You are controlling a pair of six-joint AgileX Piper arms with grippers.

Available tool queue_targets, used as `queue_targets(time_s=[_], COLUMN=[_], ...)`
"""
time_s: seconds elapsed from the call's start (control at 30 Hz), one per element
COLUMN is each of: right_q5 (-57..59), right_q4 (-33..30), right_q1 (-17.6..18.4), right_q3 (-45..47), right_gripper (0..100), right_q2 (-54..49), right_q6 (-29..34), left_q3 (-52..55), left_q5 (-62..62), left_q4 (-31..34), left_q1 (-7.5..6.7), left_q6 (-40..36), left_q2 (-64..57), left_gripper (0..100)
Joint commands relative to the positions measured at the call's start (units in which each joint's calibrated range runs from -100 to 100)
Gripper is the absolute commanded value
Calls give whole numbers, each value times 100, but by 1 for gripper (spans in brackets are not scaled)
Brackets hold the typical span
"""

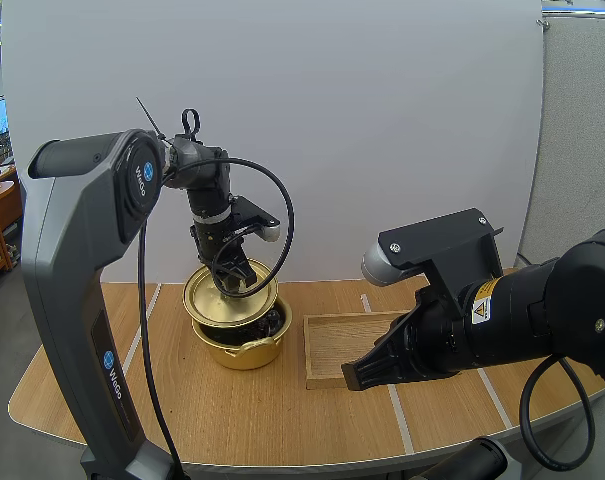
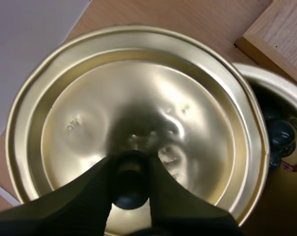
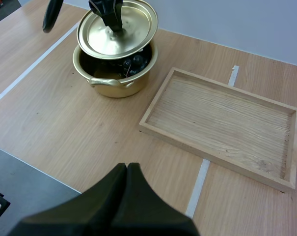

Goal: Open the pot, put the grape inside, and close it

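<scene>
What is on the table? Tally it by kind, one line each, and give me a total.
pot: 1
lid: 1
bunch of grapes, inside the pot: 1
wooden tray: 1
Total: 4

Warning label (image 1: pixel 482 298) on right arm (image 1: pixel 552 310)
</scene>
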Motion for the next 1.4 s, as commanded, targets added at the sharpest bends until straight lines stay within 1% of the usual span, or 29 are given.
queue_targets(time_s=[0.0, 0.17, 0.27, 0.47, 0.6, 0.87, 1.0, 1.17, 1.37], right_q5=[0, 0, 0, 0, 0, 0, 0, 0, 0], right_q4=[29, 29, 29, 29, 29, 29, 29, 29, 29], right_q1=[-15, -15, -15, -15, -15, -15, -15, -15, -15], right_q3=[-3, -3, -3, -3, -3, -3, -3, -3, -3], right_gripper=[0, 0, 0, 0, 0, 0, 0, 0, 0], right_q2=[-46, -46, -46, -46, -46, -46, -46, -46, -46], right_q6=[-12, -12, -12, -12, -12, -12, -12, -12, -12], left_q3=[-35, -46, -53, -53, -53, -53, -25, 104, 599], left_q5=[184, 315, 418, 786, 1353, 1353, 1353, 1353, 1353], left_q4=[43, 92, 196, 194, 71, -484, -716, -723, -620], left_q1=[10, 10, 10, 10, 10, 10, 10, 10, 10], left_q6=[-43, -43, -79, -79, -79, -18, 189, 189, 260], left_q2=[-21, -176, -357, -826, -914, -914, -914, -914, -914], left_gripper=[0, 0, 0, 0, 0, 0, 0, 0, 0])
